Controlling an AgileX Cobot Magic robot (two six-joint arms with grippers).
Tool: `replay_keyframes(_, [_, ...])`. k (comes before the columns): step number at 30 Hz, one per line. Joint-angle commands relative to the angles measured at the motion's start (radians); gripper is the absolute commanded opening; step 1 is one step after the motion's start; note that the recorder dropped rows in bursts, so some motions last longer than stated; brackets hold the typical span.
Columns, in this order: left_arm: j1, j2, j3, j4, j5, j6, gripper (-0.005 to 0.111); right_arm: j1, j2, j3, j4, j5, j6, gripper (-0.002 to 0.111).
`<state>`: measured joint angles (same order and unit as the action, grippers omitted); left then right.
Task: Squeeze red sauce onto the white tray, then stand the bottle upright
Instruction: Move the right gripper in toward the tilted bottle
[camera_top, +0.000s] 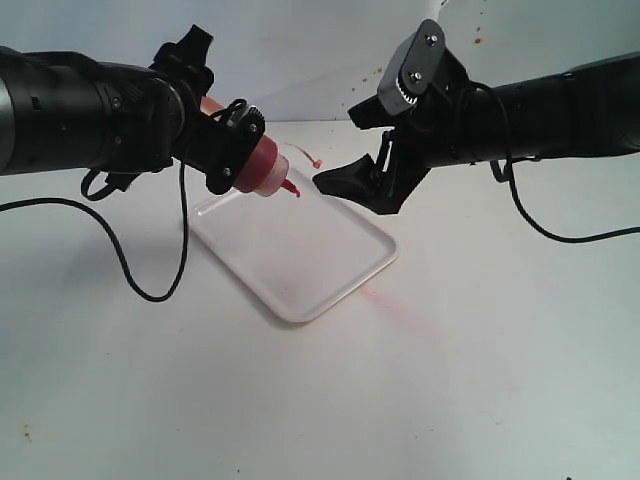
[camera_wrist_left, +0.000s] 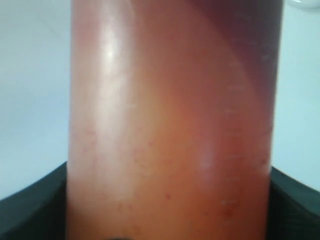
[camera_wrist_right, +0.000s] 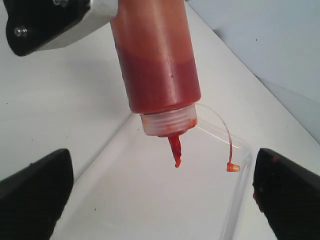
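The left hand (camera_top: 232, 148) is pinched on the bottle (camera_top: 262, 165) at mid-body. The left wrist view is filled by the bottle wall with a dark finger on either side.

In the exterior view the bottle's long axis runs from 10 o'clock at the base to 4 o'clock at the nozzle (camera_wrist_right: 175, 150), so it is tipped well past level. The sauce (camera_wrist_right: 160, 82) is pooled against the cap end. The nozzle hangs above the far end of the tray (camera_top: 385, 262), inside the rim, apart from the floor. A red drop clings to the tip, and I see no blob on the tray. The cap strap (camera_wrist_right: 227, 145) dangles beside the nozzle.

The right hand (camera_top: 335, 150) is spread and empty. It sits just beside the nozzle at its 3 o'clock, with nothing between its fingers but the tray below.

The tray's long axis also runs roughly 10 to 4 o'clock, so the bare floor stretches away from the nozzle toward 5 o'clock. That is the open room for the squeeze.

A faint red smear (camera_top: 395, 305) marks the table (camera_top: 450, 400) just off the tray's rim at 4 o'clock, so overshoot that way is a risk.

The squeeze and the later righting look like the left arm's job. Righting means swinging the nozzle up toward 12 o'clock. The table at 6 and 7 o'clock of the tray offers room to stand the bottle.
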<state>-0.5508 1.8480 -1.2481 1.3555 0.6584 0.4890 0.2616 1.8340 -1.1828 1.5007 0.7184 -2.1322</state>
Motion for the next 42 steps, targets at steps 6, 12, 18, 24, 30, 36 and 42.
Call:
replay_keyframes(6, [-0.001,-0.022,-0.009,0.011,0.053,-0.009,0.000,-0.001,-0.001,-0.006,-0.036,0.000,-0.011,0.089])
replay_keyframes(12, [-0.001,-0.022,-0.009,0.011,0.053,-0.009,0.000,-0.001,-0.001,-0.006,-0.063,-0.005,-0.011,0.088])
replay_keyframes(18, [-0.001,-0.022,-0.009,0.011,0.053,-0.009,0.000,-0.001,0.000,-0.006,-0.305,-0.168,-0.011,0.080])
replay_keyframes(24, [-0.001,-0.022,-0.009,0.011,0.053,0.023,0.000,-0.003,0.011,-0.006,-0.335,-0.184,-0.011,0.054])
replay_keyframes(30, [-0.001,-0.022,-0.009,0.011,0.053,0.037,0.000,-0.001,0.011,-0.006,-0.331,-0.180,-0.011,0.005])
replay_keyframes(36, [-0.001,-0.022,-0.009,0.011,0.053,0.043,0.000,-0.001,0.011,-0.006,-0.178,-0.222,-0.011,0.000])
replay_keyframes(42, [-0.001,-0.022,-0.009,0.011,0.053,0.047,0.000,-0.001,0.038,-0.006,0.055,-0.145,-0.011,0.029])
